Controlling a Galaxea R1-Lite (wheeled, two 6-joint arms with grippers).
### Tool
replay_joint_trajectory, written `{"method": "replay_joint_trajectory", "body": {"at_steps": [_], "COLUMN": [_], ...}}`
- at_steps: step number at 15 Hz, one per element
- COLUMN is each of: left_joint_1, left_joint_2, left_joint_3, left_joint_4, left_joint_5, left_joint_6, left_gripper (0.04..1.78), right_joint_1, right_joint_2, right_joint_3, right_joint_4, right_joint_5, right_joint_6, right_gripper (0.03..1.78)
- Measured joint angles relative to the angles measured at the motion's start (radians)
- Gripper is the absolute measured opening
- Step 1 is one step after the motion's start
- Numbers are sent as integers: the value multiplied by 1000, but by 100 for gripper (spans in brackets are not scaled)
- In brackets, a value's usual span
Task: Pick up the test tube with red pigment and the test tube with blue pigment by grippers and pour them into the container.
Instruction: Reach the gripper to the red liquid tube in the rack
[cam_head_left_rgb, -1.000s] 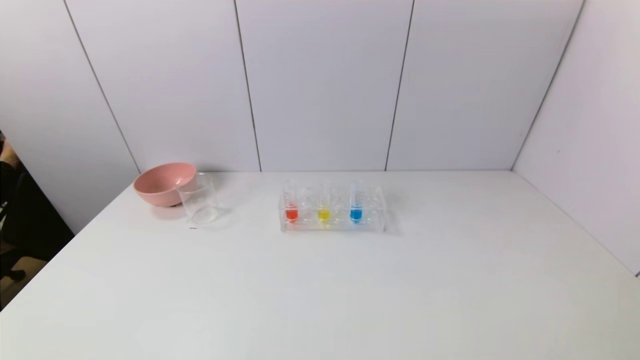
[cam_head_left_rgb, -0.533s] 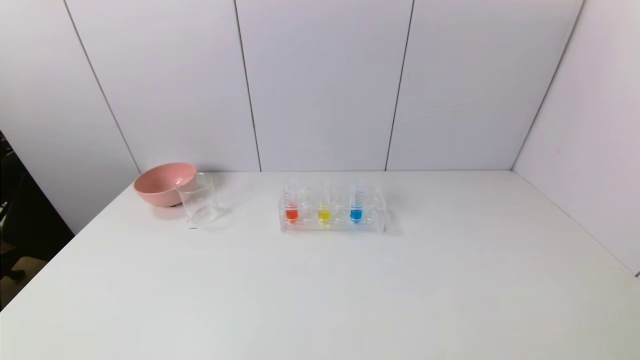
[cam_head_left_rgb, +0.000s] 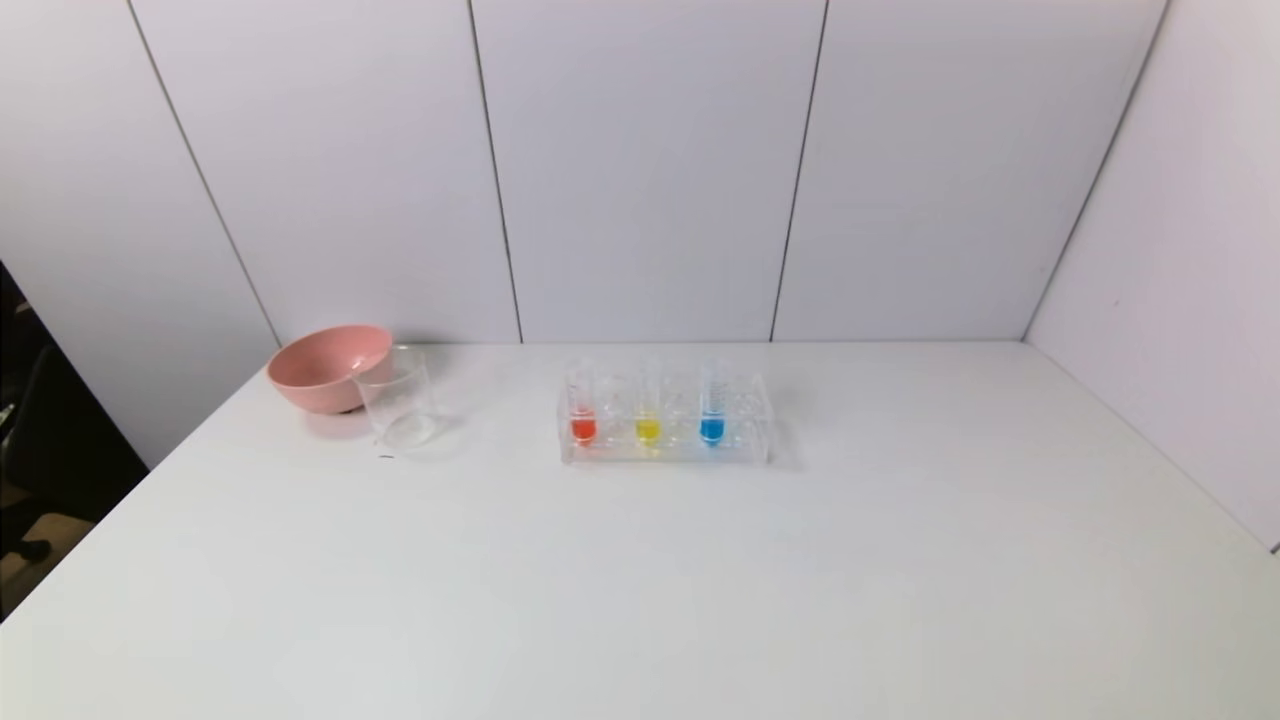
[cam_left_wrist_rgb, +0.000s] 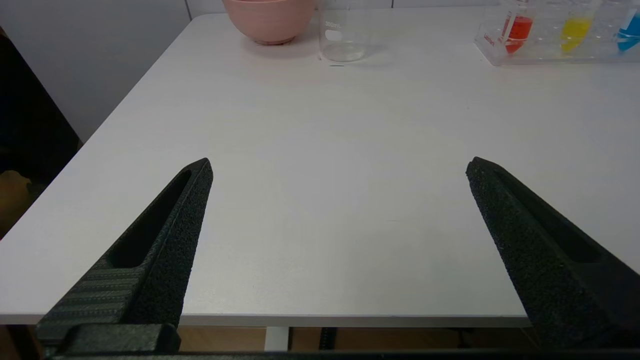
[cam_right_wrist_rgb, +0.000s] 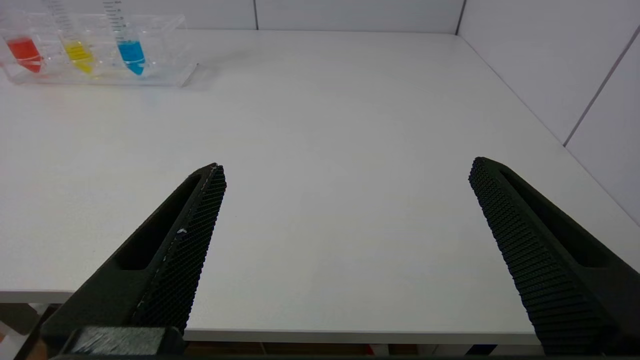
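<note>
table (cam_head_left_rgb: 640, 580): nothing moved since before | left claw (cam_left_wrist_rgb: 340, 167): spread wide, holds nothing | right claw (cam_right_wrist_rgb: 347, 167): likewise

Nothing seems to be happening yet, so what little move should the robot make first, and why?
Probably reach the left gripper forward toward the red tube. Both grippers hang at the table's near edge with jaws wide and empty, the right gripper too; all tubes stand in the rack, and the beaker is empty.
</note>
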Motion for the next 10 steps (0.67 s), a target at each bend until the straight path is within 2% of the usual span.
{"method": "replay_joint_trajectory", "body": {"at_steps": [6,10], "left_joint_1": [0,-3], "left_joint_2": [0,7], "left_joint_3": [-17,-166], "left_joint_4": [1,70], "left_joint_5": [-5,-30], "left_joint_6": [1,-18], "left_gripper": [178,178], "right_joint_1": [0,0], "right_joint_2": [0,0], "right_joint_3": [0,0], "right_joint_4": [0,0], "right_joint_5": [0,0], "right_joint_6": [0,0], "right_gripper": [178,177]}}
